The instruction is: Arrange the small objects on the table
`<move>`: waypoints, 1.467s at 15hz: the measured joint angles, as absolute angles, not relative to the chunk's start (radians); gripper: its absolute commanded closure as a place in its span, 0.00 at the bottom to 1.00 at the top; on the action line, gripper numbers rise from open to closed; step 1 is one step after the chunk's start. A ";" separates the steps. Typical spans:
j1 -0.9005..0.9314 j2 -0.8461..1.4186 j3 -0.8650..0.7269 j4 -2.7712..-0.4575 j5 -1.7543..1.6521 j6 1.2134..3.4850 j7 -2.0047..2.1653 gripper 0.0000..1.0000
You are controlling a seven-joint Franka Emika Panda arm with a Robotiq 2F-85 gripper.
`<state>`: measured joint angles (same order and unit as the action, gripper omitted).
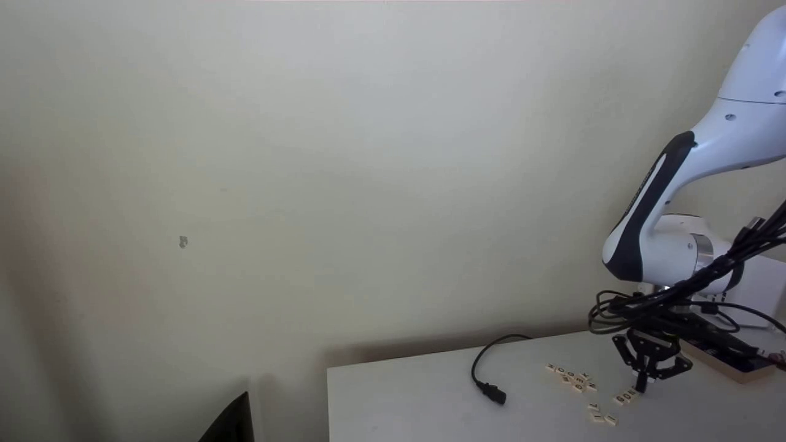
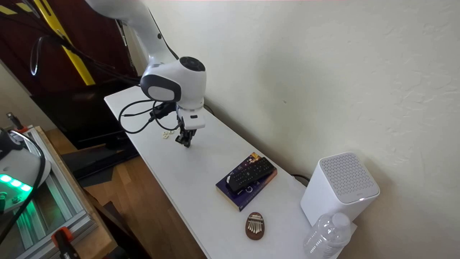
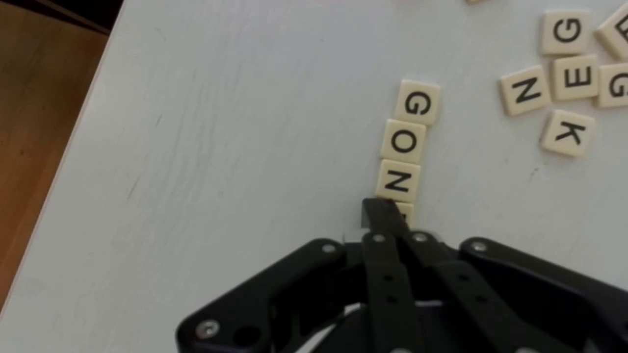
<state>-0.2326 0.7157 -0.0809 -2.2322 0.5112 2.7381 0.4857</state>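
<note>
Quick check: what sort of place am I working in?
Probably a robotics lab or workshop: a green-lit unit stands among metal rails near the table, with an orange-and-black clamp alongside.

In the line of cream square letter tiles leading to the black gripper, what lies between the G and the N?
One cream square O tile lies between the G tile and the N tile, as the wrist view shows.
</note>
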 measured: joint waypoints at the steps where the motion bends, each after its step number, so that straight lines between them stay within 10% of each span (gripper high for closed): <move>1: -0.233 0.716 -0.081 -2.232 0.515 2.738 0.487 1.00; 22: -0.245 0.673 -0.081 -2.284 0.589 2.769 0.484 1.00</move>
